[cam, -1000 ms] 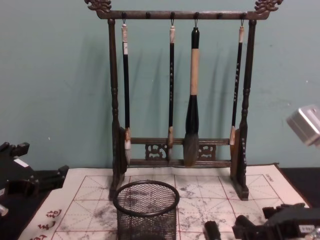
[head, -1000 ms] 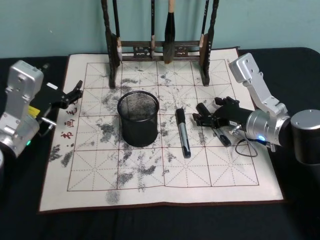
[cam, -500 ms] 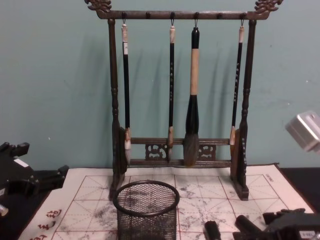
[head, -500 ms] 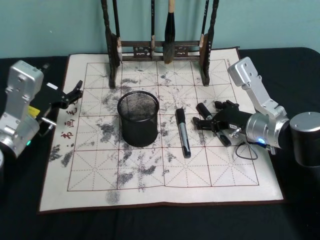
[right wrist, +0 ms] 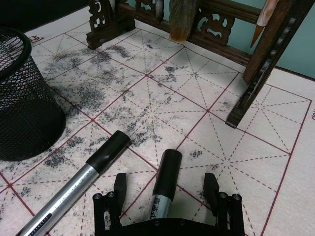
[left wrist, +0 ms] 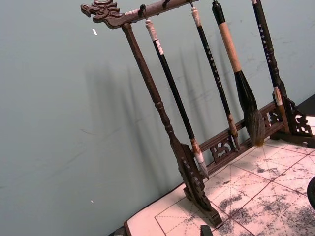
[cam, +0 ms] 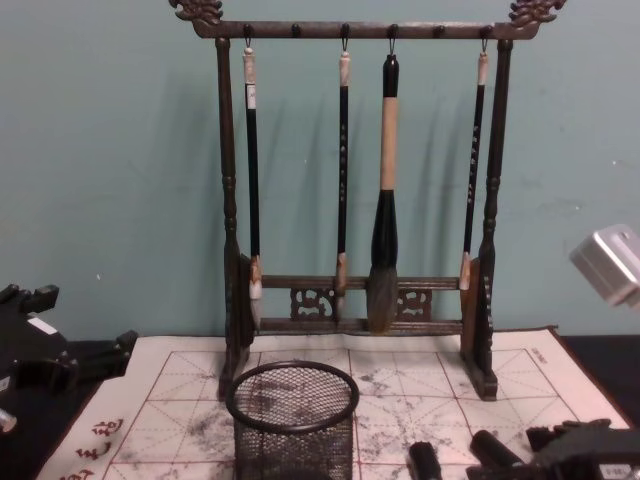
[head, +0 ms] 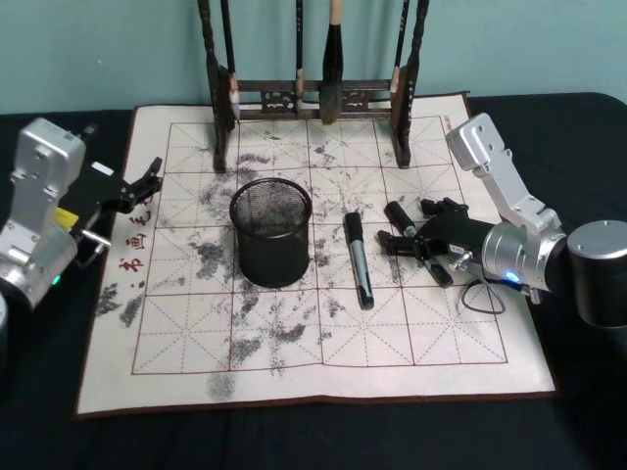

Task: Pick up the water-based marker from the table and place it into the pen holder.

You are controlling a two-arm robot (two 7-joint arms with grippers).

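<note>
Table (head: pixel 578 127) comes first: it is dark and flat. A white mat (head: pixel 294 343) with red grid lines and grey ink smudges lies on it. At the far edge of the mat stands the tall brown brush rack (cam: pixel 229 250). Four brushes (cam: pixel 386 130) hang from its top bar.

In front of the rack, toward the robot's left, you see the pen holder (head: pixel 271 235). It is a round black mesh cup, standing upright on the mat.

Your right gripper (right wrist: pixel 165 183) is low over the mat, to the right of the pen holder and well apart from it. Its jaws stand wide. The water-based marker (right wrist: pixel 166 169) lies flat on the mat, right between the two fingers (right wrist: pixel 119 186). There is a gap on each side, so neither finger touches it. Its black cap points toward the rack. You cannot tell if the fingertips touch the mat.

A second marker (head: pixel 358 259), with a black cap and a grey body, also lies flat on the mat. It sits between the pen holder and the right gripper, outside the jaws, near the finger on the pen holder's side.

Your left gripper (head: pixel 149 179) hovers at the left edge of the mat, well apart from the pen holder and both markers. Its jaws stand apart too, with nothing in them.
</note>
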